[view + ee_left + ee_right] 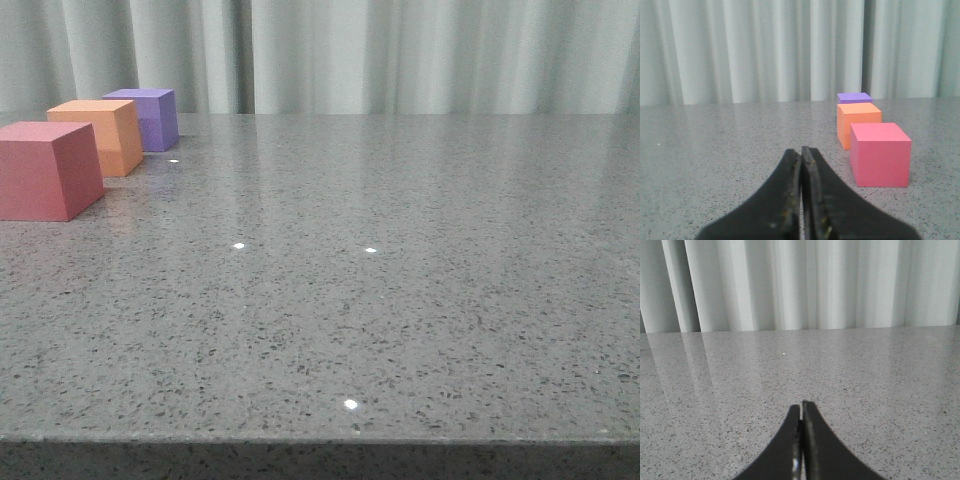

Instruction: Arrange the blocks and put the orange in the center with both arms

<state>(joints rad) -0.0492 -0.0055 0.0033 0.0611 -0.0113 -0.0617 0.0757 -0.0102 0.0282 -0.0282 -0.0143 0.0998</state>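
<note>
your red cube (45,170), orange cube (103,135) and purple cube (147,117) sit in a row at the worktop's (400,300) far left. your left gripper (801,152) and right gripper (801,407) are both pressed together, holding nothing.

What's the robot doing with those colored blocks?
Nothing is being held right now. The red-pink block, orange block and purple block sit in a row on the table's far left, orange in the middle. The left gripper and right gripper are both shut and empty.
</note>
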